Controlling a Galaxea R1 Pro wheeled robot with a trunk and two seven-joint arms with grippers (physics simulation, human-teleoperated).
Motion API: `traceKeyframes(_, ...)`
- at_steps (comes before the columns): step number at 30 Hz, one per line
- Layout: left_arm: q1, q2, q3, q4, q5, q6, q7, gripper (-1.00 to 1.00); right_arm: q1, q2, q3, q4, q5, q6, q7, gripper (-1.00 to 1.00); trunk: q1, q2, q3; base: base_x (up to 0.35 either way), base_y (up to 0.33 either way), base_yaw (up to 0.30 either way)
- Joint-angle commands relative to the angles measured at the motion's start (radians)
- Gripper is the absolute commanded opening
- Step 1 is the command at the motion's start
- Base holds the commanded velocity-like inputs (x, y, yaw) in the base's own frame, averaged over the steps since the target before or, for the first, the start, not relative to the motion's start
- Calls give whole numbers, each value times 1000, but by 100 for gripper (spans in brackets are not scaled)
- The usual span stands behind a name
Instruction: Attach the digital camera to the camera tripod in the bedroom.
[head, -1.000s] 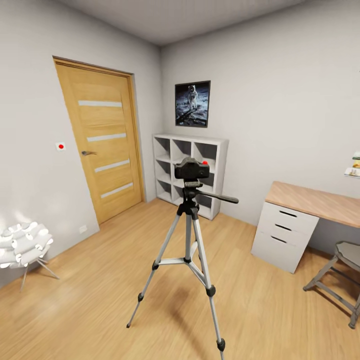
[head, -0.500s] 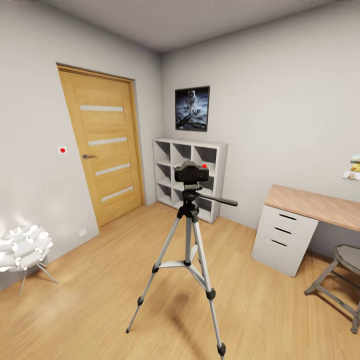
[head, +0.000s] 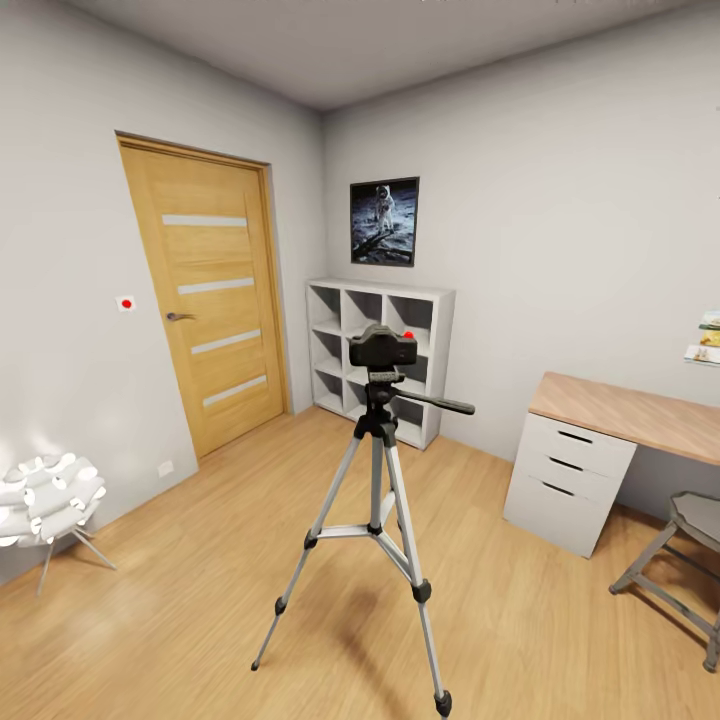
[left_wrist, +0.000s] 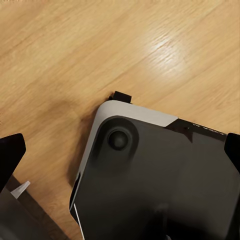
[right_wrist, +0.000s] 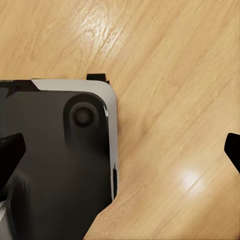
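Note:
The digital camera (head: 382, 347), a small black body with a red dot on top, sits on the head of the camera tripod (head: 377, 470) in the middle of the bedroom's wood floor (head: 190, 610). The tripod's silver legs are spread and its black pan handle (head: 440, 403) points right. In the left wrist view my left gripper (left_wrist: 120, 152) is open, its dark fingertips (left_wrist: 11, 155) far apart over my own base (left_wrist: 165, 185) and the floor. In the right wrist view my right gripper (right_wrist: 121, 152) is open too, holding nothing, over the base (right_wrist: 55, 150).
A wood door (head: 215, 300) is at the left and a white cube shelf (head: 330, 340) stands behind the tripod. A desk with white drawers (head: 568, 480) and a grey chair (head: 690, 560) stand at the right. A white chair (head: 45, 500) sits at the left wall.
The whole head view has shifted slightly, so the door and shelf sit a little lower in the picture. The tripod and the camera on it have not moved.

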Motion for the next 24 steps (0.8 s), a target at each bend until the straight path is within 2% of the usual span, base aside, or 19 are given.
traceKeyframes(1, 0, 0, -8, -2, 7, -1, 5, 100, -1, 0, 2, 3, -4, -6, 4, 100, 0, -1, 0, 0, 0, 0)
traceKeyframes(24, 0, 0, -10, -2, 6, -1, 5, 100, -1, -1, 4, 3, 1, -7, 14, 100, 0, -1, 0, 0, 0, 0)
